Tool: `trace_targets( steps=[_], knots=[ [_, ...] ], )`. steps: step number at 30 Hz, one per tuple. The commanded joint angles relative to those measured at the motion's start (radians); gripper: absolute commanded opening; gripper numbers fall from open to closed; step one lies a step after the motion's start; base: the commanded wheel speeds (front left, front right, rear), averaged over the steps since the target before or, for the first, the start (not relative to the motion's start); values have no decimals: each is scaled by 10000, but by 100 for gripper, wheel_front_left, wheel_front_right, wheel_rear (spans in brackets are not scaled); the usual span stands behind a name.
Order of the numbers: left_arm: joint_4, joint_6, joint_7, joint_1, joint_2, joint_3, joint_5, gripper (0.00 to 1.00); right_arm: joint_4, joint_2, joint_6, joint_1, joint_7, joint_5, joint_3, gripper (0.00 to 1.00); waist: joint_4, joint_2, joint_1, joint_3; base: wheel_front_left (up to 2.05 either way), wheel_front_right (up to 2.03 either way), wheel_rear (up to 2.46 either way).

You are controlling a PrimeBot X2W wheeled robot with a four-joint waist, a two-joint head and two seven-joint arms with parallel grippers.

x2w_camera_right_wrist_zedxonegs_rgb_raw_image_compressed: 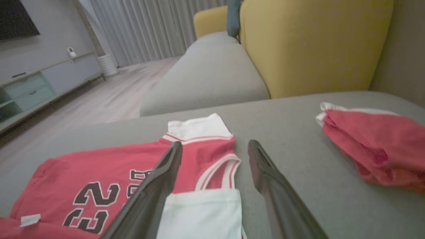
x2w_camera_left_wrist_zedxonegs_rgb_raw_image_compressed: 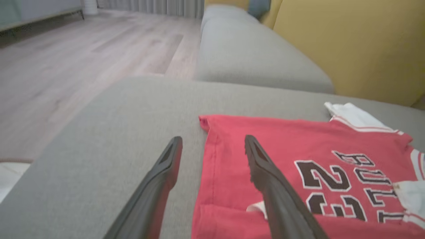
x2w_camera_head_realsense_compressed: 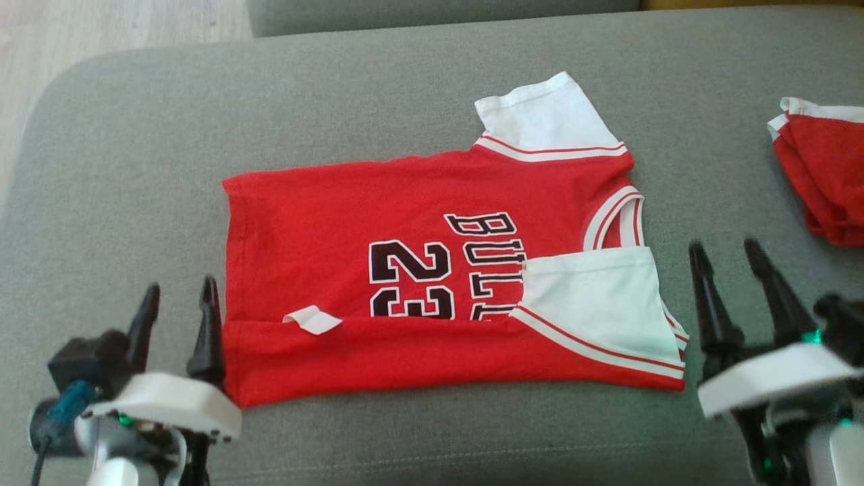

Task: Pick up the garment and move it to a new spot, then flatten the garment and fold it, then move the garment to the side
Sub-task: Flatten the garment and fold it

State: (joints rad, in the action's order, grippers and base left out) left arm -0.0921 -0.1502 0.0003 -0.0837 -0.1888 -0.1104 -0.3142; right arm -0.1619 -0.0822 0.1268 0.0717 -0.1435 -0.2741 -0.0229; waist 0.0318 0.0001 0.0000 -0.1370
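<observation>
Head camera looks steeply down on the sofa seat (x2w_camera_head_realsense_compressed: pixel 405 88); both wrist cameras skim low across it, sharing the jersey (x2w_camera_head_realsense_compressed: pixel 337 216).

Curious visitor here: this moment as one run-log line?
jersey: near edge folded over | left end effector: open | right end effector: open

The garment (x2w_camera_head_realsense_compressed: pixel 324 223) lies on the cushion (x2w_camera_head_realsense_compressed: pixel 135 169) — a folded bundle (x2w_camera_head_realsense_compressed: pixel 827 175) well to its right.
</observation>
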Motion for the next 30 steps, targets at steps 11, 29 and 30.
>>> trace_targets(
  steps=[11,29,30],
  knots=[
    [-370,-263,-558,969,16,299,352,100,-470,-319,39,-1074,-113,35,411,100,35,-1,0,-73,0,0,0],
    [6168,1323,353,6789,-420,246,-724,100,-30,-72,39,-1865,226,-327,930,100,552,-1,0,-2153,0,0,0],
    [6571,1395,413,7071,-526,297,-777,100,8,-67,39,-1892,237,-346,956,100,577,-1,0,-2232,0,0,0]
  ],
)
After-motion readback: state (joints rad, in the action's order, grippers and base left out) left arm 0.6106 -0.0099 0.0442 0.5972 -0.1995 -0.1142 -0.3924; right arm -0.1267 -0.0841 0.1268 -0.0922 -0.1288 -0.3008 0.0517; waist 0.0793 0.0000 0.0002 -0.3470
